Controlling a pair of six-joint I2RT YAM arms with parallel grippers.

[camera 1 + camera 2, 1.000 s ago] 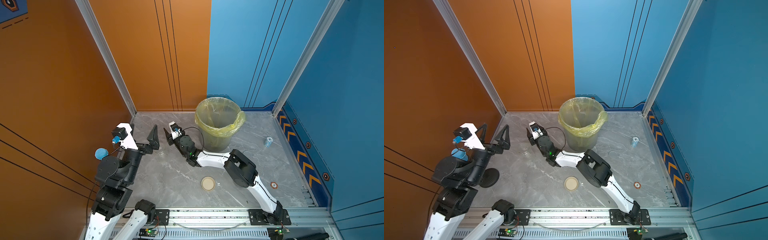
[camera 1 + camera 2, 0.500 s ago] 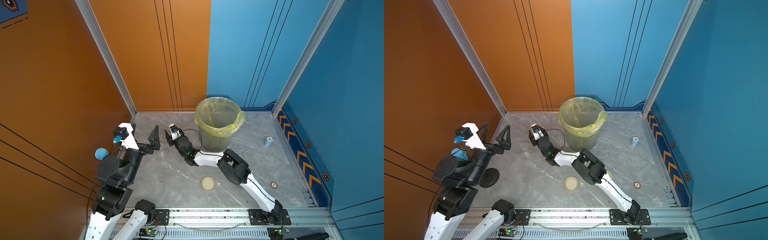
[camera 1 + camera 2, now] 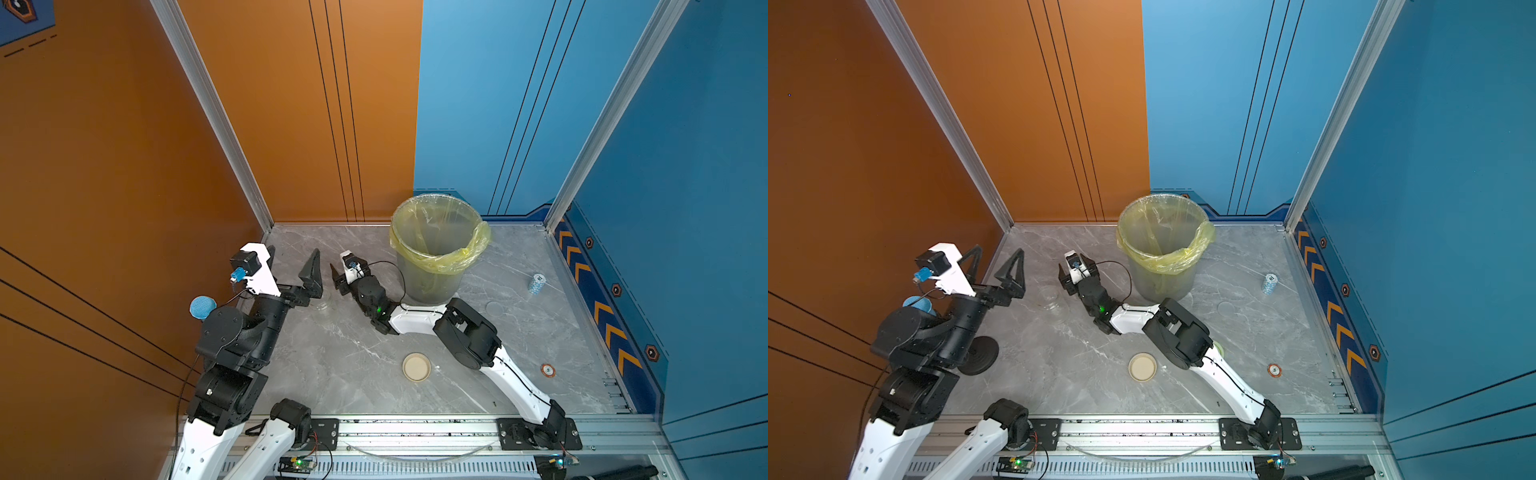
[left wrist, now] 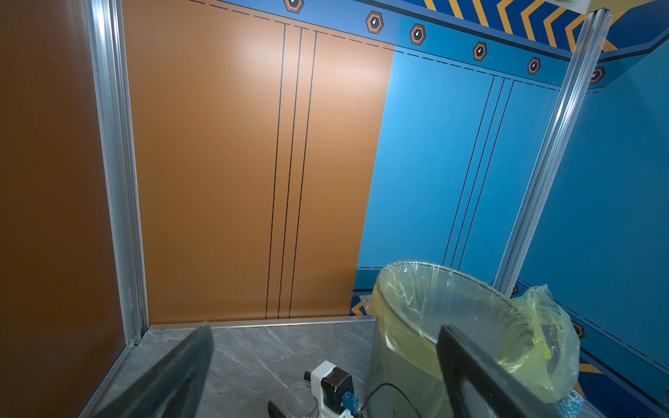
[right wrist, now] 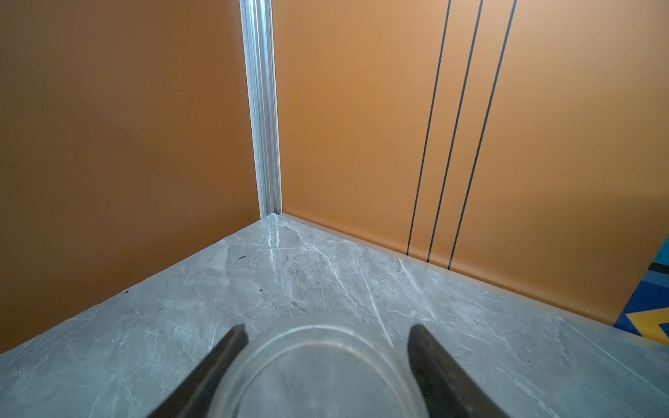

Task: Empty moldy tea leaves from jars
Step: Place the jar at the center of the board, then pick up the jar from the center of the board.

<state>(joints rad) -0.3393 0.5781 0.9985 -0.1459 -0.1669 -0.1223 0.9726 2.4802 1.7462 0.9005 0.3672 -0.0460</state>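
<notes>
Progress: jar [image 5: 318, 365] sits empty-looking on the tabletop [image 5: 289, 275], right end effector [image 5: 327, 330] parted astride it, gripping nothing; left end effector [image 3: 997, 251] gapes wide, empty; further jars unclear.

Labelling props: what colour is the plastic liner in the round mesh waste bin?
Yellow, translucent plastic liner; shows best in the left wrist view.

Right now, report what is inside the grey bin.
Inside the bin, both top views show only the yellow bag lining its walls. The bottom is dim, so tea leaves there cannot be made out.
</notes>
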